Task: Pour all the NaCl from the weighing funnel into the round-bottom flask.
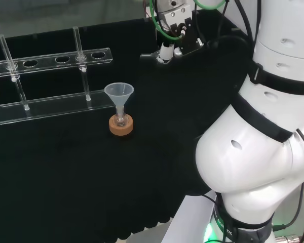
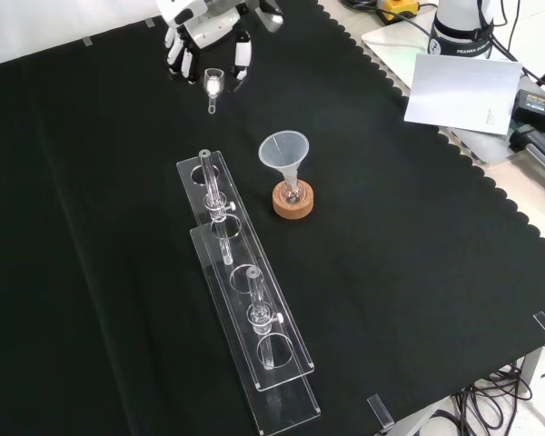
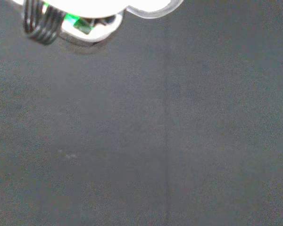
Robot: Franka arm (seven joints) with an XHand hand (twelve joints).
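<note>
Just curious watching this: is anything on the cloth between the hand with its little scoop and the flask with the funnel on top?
Nothing visible: bare black cloth lies between the hand, the weighing funnel and the funnel.

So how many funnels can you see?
2. A big clear funnel sits in the flask on the cork ring. A small weighing funnel is by the hand near the cloth's far edge in the front view.
</note>
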